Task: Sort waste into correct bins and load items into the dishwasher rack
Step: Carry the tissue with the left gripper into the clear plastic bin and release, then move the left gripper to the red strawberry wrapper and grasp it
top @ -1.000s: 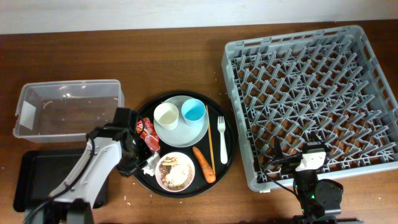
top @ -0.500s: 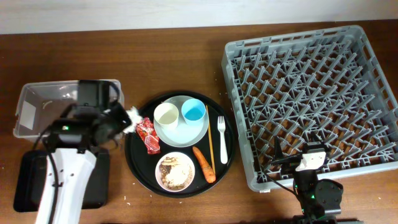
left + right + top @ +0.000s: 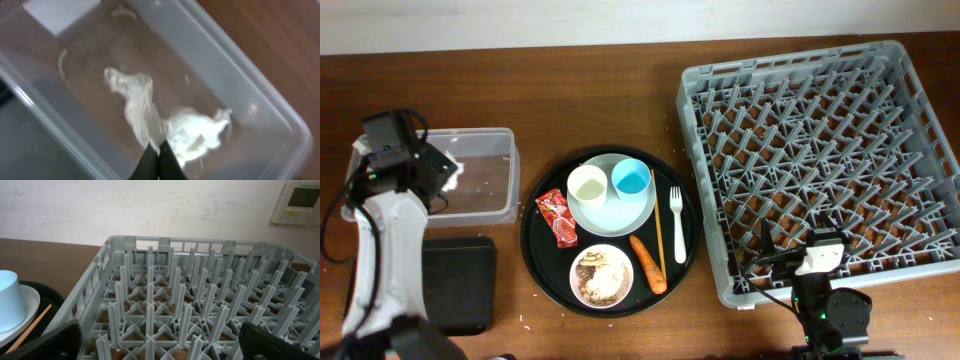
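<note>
The crumpled white tissue (image 3: 145,112) hangs over the inside of the clear tub (image 3: 480,133), pinched in my left gripper (image 3: 159,150), which is shut on it. On the round black tray (image 3: 535,255) lie a red wrapper (image 3: 557,217), an orange carrot (image 3: 648,263), a bowl (image 3: 601,275) with food scraps, a white fork (image 3: 677,222) and a wooden stick (image 3: 658,235). A white cup (image 3: 587,185) and a blue cup (image 3: 631,179) stand on the pale plate (image 3: 625,212). My right gripper (image 3: 160,345) stands open at the near edge of the grey rack (image 3: 820,150), holding nothing.
The flat black rectangular tray (image 3: 460,285) lies in front of the clear tub, partly under my left arm. In the right wrist view the blue cup (image 3: 10,307) and stick (image 3: 30,325) show left of the rack wall (image 3: 95,285).
My left arm has lifted the tissue off the round tray and carried it left, over the clear tub. The right arm has not moved.
</note>
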### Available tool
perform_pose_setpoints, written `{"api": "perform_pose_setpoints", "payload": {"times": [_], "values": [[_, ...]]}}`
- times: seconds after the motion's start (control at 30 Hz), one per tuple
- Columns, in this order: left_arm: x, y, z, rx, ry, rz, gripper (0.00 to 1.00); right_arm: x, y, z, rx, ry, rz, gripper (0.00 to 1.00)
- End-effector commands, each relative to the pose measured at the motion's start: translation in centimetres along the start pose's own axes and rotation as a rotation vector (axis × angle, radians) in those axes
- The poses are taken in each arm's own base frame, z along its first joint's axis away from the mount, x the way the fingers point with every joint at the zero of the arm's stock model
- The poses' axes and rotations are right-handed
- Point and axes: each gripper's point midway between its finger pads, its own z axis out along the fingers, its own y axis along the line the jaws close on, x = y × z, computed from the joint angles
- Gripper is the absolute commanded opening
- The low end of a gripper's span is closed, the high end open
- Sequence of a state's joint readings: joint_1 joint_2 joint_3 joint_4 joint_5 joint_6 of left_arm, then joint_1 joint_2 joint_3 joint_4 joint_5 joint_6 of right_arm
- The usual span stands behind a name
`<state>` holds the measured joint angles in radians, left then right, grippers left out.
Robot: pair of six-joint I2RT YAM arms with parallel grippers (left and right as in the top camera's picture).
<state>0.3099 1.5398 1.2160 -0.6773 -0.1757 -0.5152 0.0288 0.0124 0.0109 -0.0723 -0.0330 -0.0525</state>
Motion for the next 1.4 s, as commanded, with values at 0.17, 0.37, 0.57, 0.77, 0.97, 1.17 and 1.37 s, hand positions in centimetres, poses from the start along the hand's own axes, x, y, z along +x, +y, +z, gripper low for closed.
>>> {"api": "perform_pose_setpoints", "payload": {"times": [0.17, 0.37, 0.57, 0.77, 0.97, 1.17, 1.37], "values": [[-1.4, 2.6, 4.9, -0.058, 0.014, -0.055, 0.30, 0.2, 0.0, 0.0, 0.002, 0.004, 0.005, 0.99], [-3.8, 0.9, 3.1, 0.011, -0.027, -0.063, 0.87, 0.2, 0.0, 0.0, 0.002, 0.004, 0.005, 0.99], [-4.8, -1.4, -0.2, 0.118, 0.033, -0.061, 0.91, 0.2, 0.0, 0.0, 0.002, 0.004, 0.005, 0.99], [0.1, -2.4, -5.7, 0.225, 0.254, -0.009, 0.89, 0.2, 0.0, 0.0, 0.002, 0.004, 0.006, 0.99], [5.5, -2.9, -11.6, 0.239, 0.361, 0.152, 0.81, 0.2, 0.0, 0.0, 0.002, 0.004, 0.006, 0.99], [12.3, -6.8, -13.5, 0.256, 0.440, 0.405, 0.74, 0.2, 0.0, 0.0, 0.002, 0.004, 0.005, 0.99], [15.8, -7.7, -12.8, 0.162, 0.406, 0.470, 0.73, 0.2, 0.0, 0.0, 0.002, 0.004, 0.005, 0.99]]}}
